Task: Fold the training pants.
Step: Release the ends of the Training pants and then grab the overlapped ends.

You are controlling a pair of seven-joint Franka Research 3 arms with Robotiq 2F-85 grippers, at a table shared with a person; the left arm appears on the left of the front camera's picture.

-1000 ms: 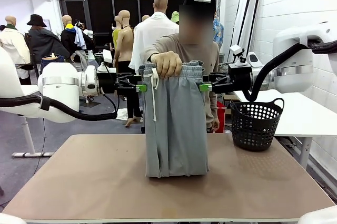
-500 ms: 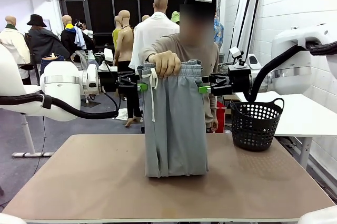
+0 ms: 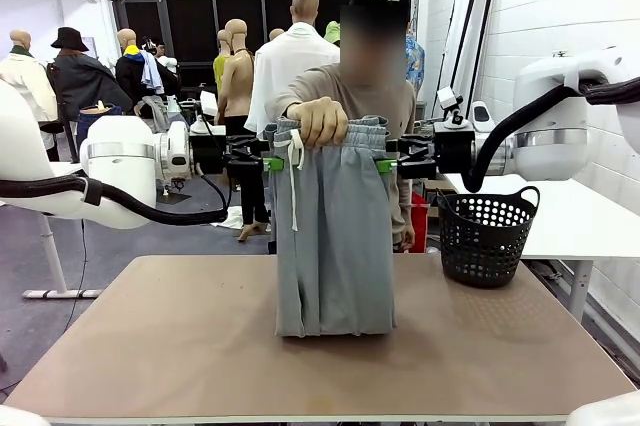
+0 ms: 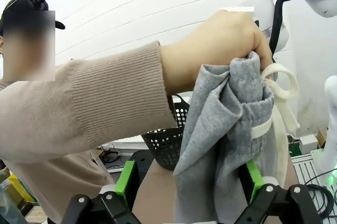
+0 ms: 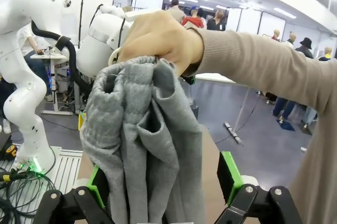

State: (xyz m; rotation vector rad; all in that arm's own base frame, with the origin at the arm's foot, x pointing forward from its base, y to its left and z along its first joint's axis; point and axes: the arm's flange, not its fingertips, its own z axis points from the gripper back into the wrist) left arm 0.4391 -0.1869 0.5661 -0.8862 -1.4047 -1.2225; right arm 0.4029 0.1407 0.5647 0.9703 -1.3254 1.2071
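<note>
Left and right jaws stand spread astride the training pants (image 3: 335, 236), held up by a person's hand (image 3: 318, 121).

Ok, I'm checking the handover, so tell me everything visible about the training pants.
The training pants are light grey soft jersey with a gathered waistband and pale drawstring. The person's hand bunches the waistband, so they hang upright, hems resting on the table. The left gripper and right gripper straddle the side edges, open.
</note>
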